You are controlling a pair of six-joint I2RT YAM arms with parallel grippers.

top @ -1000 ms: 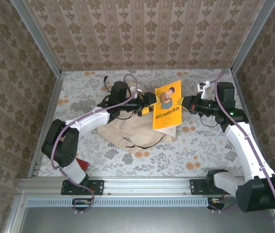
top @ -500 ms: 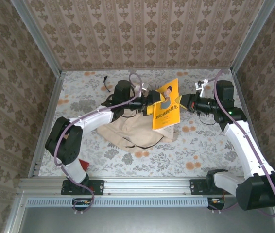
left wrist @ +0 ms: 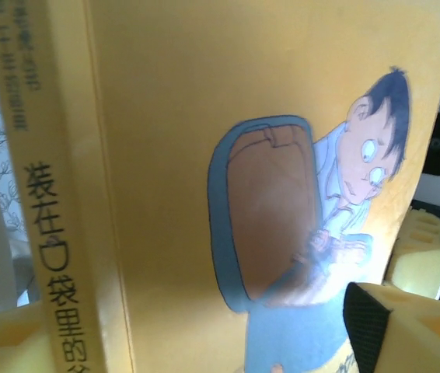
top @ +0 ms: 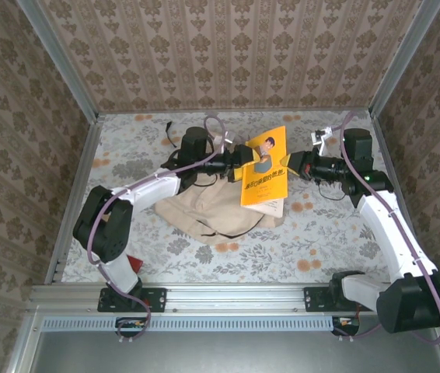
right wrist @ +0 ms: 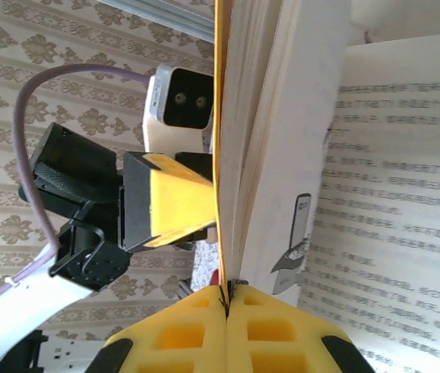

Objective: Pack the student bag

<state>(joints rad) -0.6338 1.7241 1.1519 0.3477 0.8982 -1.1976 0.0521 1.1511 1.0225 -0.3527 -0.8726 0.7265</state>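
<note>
A yellow book (top: 265, 167) with a cartoon boy on its cover hangs upright above the student bag (top: 218, 208), which lies flat and beige on the patterned table. My right gripper (top: 291, 165) is shut on the book's right edge; in the right wrist view its jaws (right wrist: 226, 299) pinch the cover and a few pages, with the other pages (right wrist: 282, 116) fanned loose. My left gripper (top: 239, 165) is open at the spine side. In the left wrist view the cover (left wrist: 204, 155) sits between its fingers (left wrist: 375, 326), one on each side.
A red object (top: 130, 264) lies by the left arm's base. A short black strap (top: 169, 130) rests on the table at the back left. Patterned walls and metal rails (top: 80, 179) close in the table on three sides.
My left gripper has moved right onto the book's spine side and its jaws have narrowed around the book. The book has shifted slightly; the right gripper keeps its hold.
</note>
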